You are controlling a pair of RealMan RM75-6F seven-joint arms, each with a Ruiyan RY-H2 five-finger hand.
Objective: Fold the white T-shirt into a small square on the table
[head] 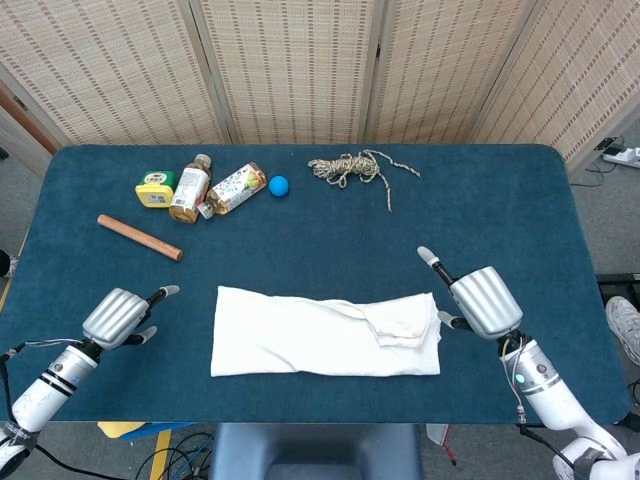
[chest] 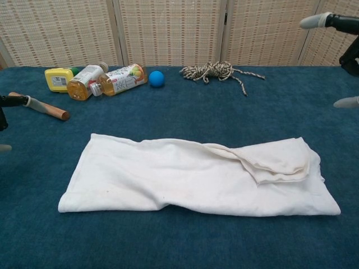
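Observation:
The white T-shirt (head: 325, 335) (chest: 196, 176) lies folded into a long flat strip near the table's front edge, with a small flap turned over at its right end (chest: 280, 159). My right hand (head: 483, 300) (chest: 339, 33) hovers raised just right of that end, fingers spread, holding nothing. My left hand (head: 118, 316) sits low over the table well left of the shirt, empty with fingers apart; in the chest view only its fingertips (chest: 25, 101) show at the left edge.
At the back left lie a yellow container (head: 154, 189), two bottles (head: 190, 187) (head: 236, 188) and a blue ball (head: 278, 185). A wooden stick (head: 139, 237) lies left of the shirt. A tangle of rope (head: 350, 167) sits at the back centre.

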